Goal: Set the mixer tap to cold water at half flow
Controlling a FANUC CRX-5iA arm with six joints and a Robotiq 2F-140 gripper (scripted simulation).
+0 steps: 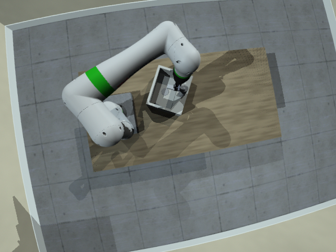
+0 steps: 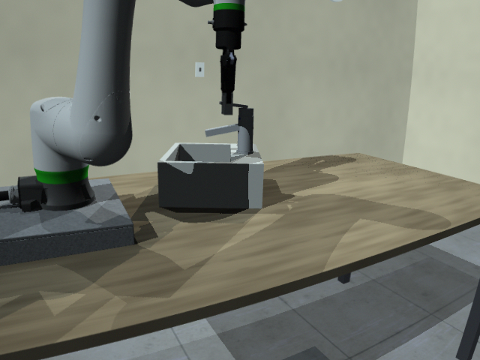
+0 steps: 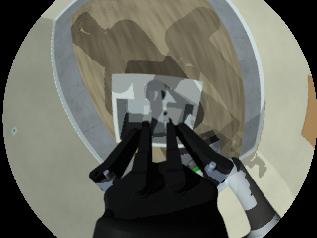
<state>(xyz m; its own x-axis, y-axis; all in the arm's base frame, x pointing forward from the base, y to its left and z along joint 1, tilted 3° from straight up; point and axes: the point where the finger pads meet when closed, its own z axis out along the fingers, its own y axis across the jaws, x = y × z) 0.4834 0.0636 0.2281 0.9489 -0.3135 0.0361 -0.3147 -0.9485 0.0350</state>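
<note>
Mixer tap (image 2: 244,130) on sink (image 2: 209,186) near desk's (image 2: 349,217) far edge by the arm's base: lever (image 2: 237,106) clamped in jaws, roughly level; turn toward blue and half-lift apparently outstanding.

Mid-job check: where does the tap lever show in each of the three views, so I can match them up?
Top: lever sits just below the wrist, mostly hidden by the gripper.
Exterior: thin dark bar on top of the tap body, its left end clamped in the jaws.
Wrist: hard to pick out between the fingers.
Shared landmark: the sink basin.
</note>
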